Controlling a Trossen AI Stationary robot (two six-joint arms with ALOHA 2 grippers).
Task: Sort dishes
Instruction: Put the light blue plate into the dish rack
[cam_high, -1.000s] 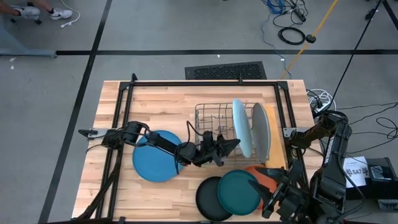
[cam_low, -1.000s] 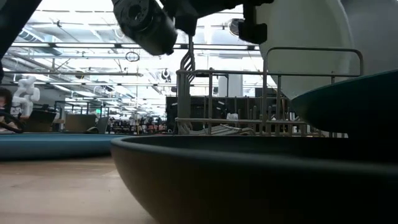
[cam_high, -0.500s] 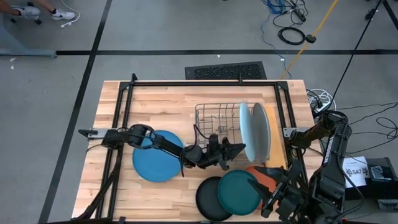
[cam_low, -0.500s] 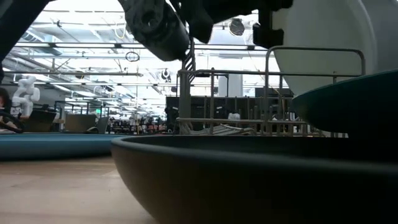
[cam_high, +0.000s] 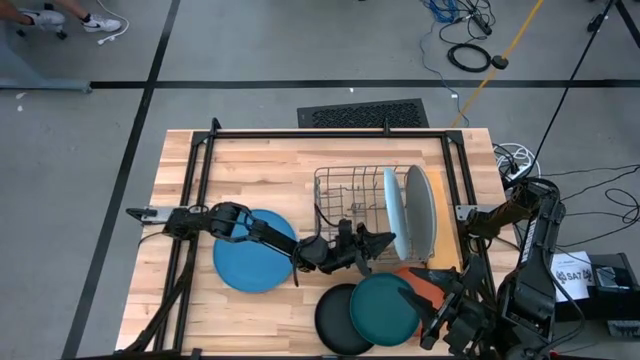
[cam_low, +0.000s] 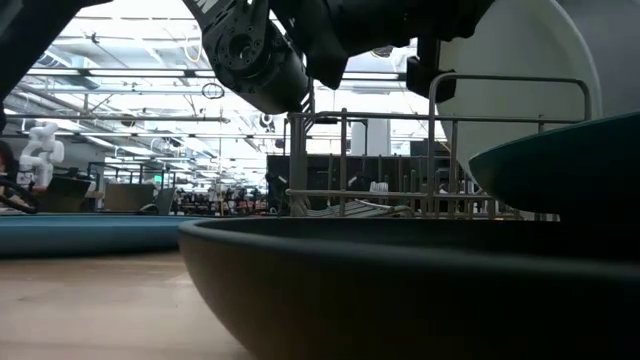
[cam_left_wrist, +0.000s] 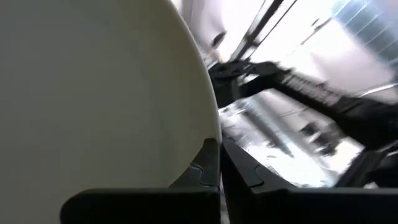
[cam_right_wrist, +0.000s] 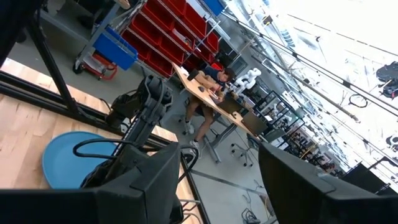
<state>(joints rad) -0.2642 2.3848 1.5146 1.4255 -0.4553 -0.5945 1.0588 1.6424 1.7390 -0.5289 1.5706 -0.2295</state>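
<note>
Pale planked wooden table top (cam_high: 260, 160), matt with visible grain. On it, a thin grey metal wire rack (cam_high: 350, 190) holds a smooth pale blue round plate (cam_high: 394, 212) and a smooth grey round plate (cam_high: 419, 210); beside the rack, a matt medium blue round plate (cam_high: 245, 268) and a smooth dark teal round plate (cam_high: 382, 308).

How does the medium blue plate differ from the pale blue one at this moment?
The medium blue plate lies flat on the table; the pale blue plate stands on edge in the wire rack. The medium blue is untouched; the shut left gripper is at the pale blue one's rim. Both are large and round.
</note>
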